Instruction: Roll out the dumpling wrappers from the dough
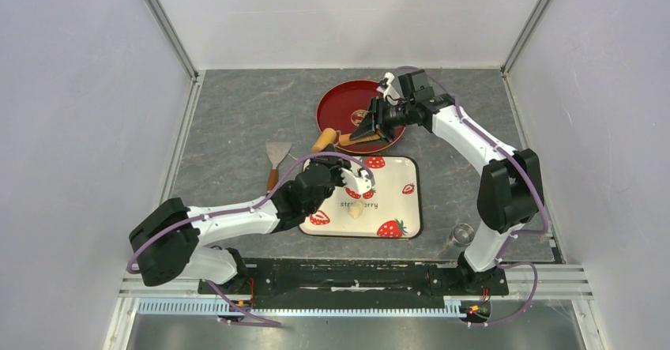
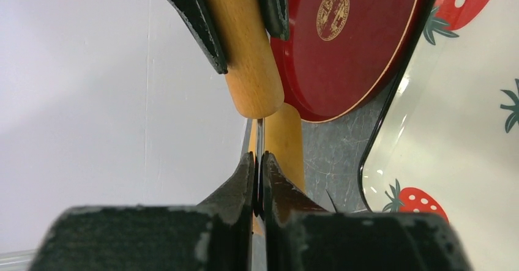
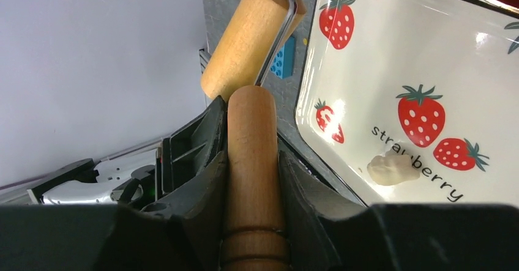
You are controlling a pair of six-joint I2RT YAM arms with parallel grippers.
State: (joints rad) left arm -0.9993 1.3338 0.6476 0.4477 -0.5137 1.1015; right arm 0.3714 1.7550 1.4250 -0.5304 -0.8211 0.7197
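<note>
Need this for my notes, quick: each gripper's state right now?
Left gripper: shut, pinching the roller's metal wire.
Right gripper: closed on the roller's handle.

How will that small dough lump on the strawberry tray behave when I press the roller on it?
The dough looks soft and ragged-edged, so it will probably squash and spread rather than spring back. It is a small lump on the glossy tray, so it may skid before flattening. With no flour in sight, it could cling to the wooden roller.
</note>
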